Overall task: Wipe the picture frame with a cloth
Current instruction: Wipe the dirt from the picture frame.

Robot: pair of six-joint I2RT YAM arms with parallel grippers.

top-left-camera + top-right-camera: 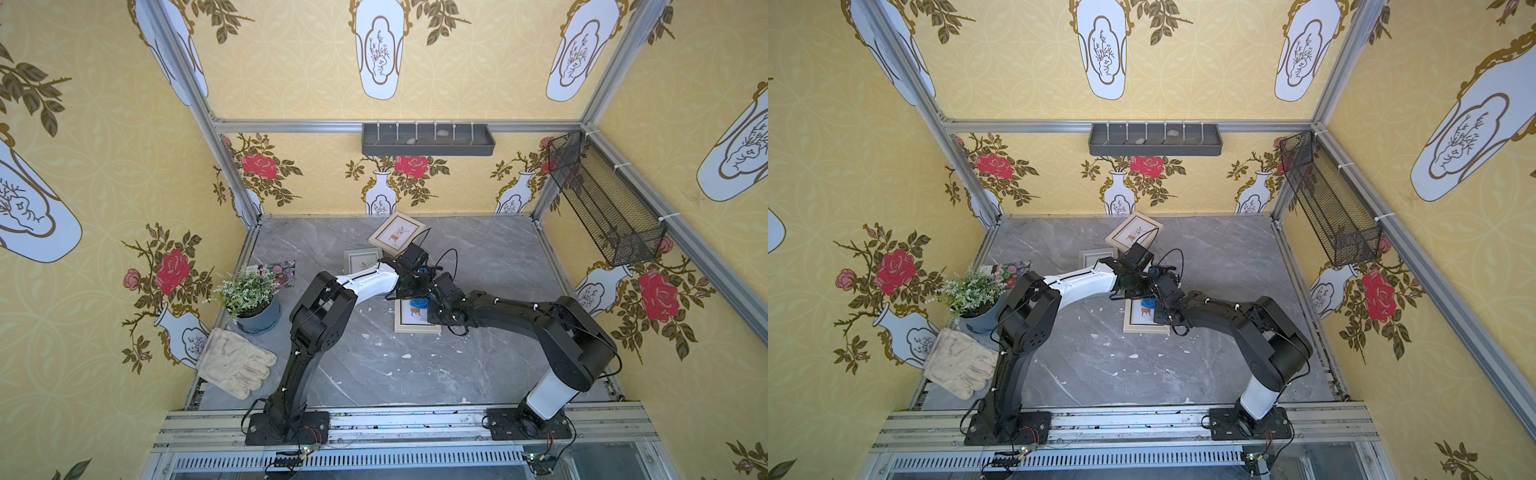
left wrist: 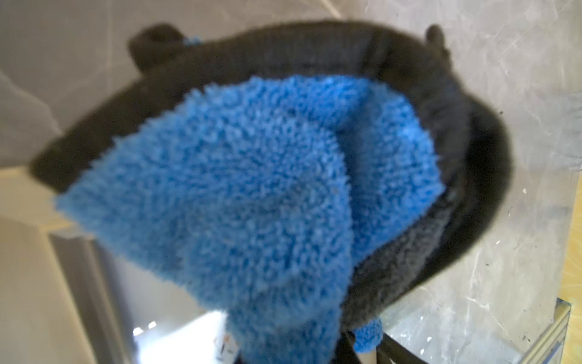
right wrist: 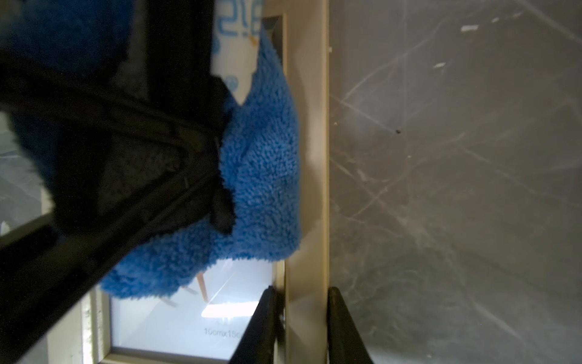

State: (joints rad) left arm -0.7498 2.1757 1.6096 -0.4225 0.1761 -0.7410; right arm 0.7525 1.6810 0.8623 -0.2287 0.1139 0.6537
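The picture frame (image 1: 417,322) (image 1: 1145,324), cream-edged with a small print behind glass, lies flat mid-table. My right gripper (image 3: 304,327) is shut on its right border (image 3: 307,189), one finger on the glass side and one on the outer side. The bright-blue plush cloth (image 2: 252,189) (image 3: 261,173) with black trim hangs bunched from my left gripper (image 1: 411,286), which is shut on it. The cloth rests on the upper part of the glass, and only a bit of its blue (image 1: 420,302) (image 1: 1147,302) shows between the arms in both top views.
Two more frames (image 1: 397,232) (image 1: 361,259) lie behind the arms. A potted plant (image 1: 253,299), a floral card (image 1: 280,272) and an off-white work glove (image 1: 235,361) sit along the left wall. A grey tray (image 1: 428,139) and a mesh basket (image 1: 602,203) hang on the walls.
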